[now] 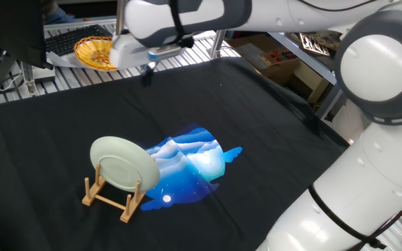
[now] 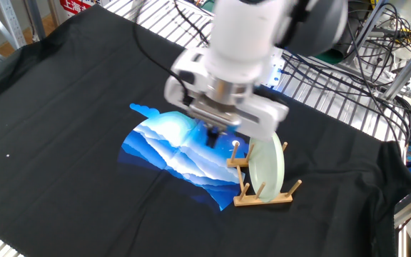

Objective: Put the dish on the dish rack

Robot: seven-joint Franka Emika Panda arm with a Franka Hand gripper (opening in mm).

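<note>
Plate, round and pale green, stands upright in my small light-wood pegged rack; my gripper hangs well above, empty, fingers closed.

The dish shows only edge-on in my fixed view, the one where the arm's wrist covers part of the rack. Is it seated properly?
Observer: In the other fixed view the dish shows its full round face. It stands on edge in the dish rack, with two pegs in front of it.
Operator: Is the gripper touching it?
Observer: No. From that side the gripper is well apart from the dish, with bare black cloth showing between them.
Operator: Anything near the gripper?
Observer: A yellow woven basket sits on the wire shelf beyond the cloth, close beside the gripper in the picture. Your view does not show it.
</note>
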